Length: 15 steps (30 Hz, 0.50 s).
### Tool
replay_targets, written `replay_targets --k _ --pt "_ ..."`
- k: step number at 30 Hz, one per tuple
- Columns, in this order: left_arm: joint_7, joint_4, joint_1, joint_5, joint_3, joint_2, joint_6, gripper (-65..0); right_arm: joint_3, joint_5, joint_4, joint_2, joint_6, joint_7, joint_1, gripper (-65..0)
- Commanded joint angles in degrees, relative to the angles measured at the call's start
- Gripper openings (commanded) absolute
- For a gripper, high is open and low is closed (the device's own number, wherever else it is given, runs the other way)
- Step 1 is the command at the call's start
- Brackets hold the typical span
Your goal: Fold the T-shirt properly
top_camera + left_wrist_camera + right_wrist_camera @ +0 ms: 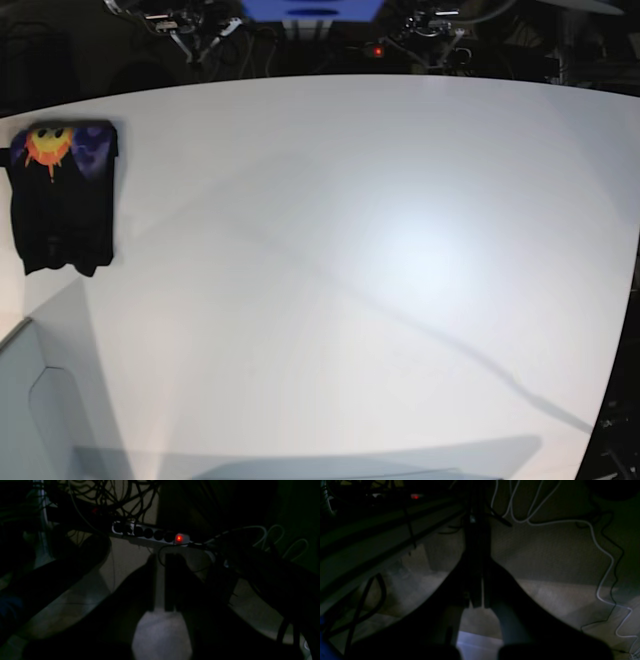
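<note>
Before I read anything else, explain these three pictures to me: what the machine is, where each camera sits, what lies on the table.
This is a two-armed robot. The bright picture is the base view, looking down on a white table. At its far left edge lies the T-shirt, a narrow black bundle with an orange sun print at the top; it looks already folded. No arm shows over the table. The two dark pictures come from wrist cameras and show floor and cables, a lit power strip and a white cable. Each gripper is only a dark outline; the right one is shut, but whether the left one is open or shut cannot be told.
</note>
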Motion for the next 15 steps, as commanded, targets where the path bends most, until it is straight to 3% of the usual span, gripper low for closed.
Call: replay_targets --k 1,15 --pt "-0.29 0.06 0.32 -0.05 -0.02 -0.12 0.05 -58.5 0.00 -0.07 0.16 -0.30 0.57 0.34 -0.03 -65.0" --pt "0.15 0.06 -0.92 -0.05 0.07 -0.12 0.05 -58.5 0.09 -0.07 -0.02 -3.03 0.57 0.34 1.29 -65.0"
